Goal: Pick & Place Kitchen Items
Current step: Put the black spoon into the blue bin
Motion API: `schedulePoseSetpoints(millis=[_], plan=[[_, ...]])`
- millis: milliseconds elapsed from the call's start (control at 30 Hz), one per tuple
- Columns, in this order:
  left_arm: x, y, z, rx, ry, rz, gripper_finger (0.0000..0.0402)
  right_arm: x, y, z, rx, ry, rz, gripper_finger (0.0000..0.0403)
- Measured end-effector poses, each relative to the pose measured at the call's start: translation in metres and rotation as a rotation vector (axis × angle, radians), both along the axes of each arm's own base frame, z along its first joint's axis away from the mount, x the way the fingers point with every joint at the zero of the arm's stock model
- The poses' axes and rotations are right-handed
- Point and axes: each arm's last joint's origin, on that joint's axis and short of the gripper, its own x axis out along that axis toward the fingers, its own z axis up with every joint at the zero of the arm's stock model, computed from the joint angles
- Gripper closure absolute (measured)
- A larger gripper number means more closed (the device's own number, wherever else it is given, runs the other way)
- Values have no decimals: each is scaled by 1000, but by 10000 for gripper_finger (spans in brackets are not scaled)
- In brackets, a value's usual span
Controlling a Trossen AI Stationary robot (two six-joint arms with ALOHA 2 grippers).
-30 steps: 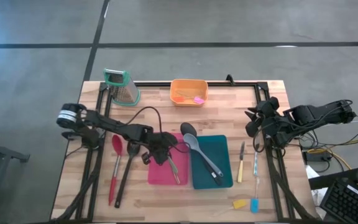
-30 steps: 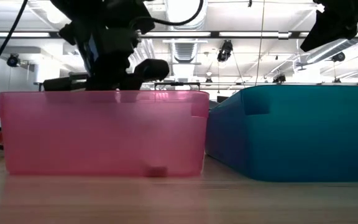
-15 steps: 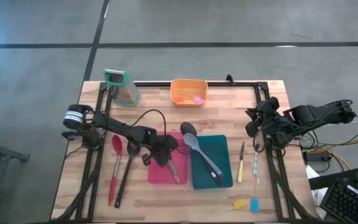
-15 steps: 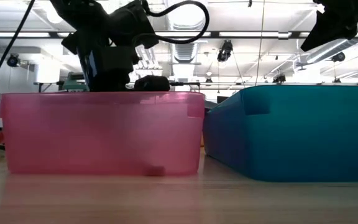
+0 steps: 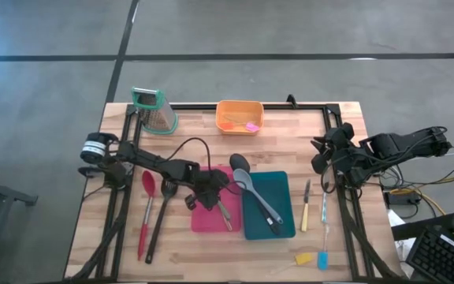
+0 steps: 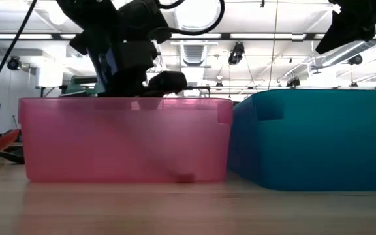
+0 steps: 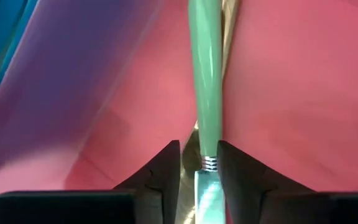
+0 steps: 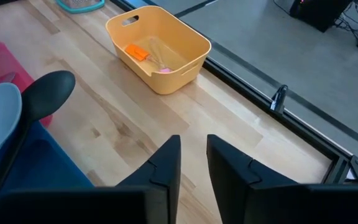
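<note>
Inside the pink bin (image 5: 205, 217), the left gripper (image 7: 199, 163) straddles one green-handled knife (image 7: 205, 93), fingers slightly parted, not clamping. Beside the pink bin, one teal bin (image 5: 278, 189) holds two spoons; the right gripper (image 8: 192, 155) waits, narrowly open.

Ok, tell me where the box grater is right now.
In the high view the box grater stands at the table's far left corner, on the left arm's side, with the orange bin its nearest neighbour to the right.
</note>
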Motion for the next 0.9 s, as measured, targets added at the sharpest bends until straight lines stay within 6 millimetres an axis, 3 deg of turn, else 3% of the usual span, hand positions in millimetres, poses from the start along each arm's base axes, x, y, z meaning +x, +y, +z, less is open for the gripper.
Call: schedulePoseSetpoints(millis=[267,567,900], plan=[[-3,-5,14,77,-42,42,290,0,0,0,0,0,1,306],[-5,-15,51,70,-137,178,289,0,0,0,1,1,1,291],[-36,-18,95,-67,-135,334,289,0,0,0,1,2,1,278]])
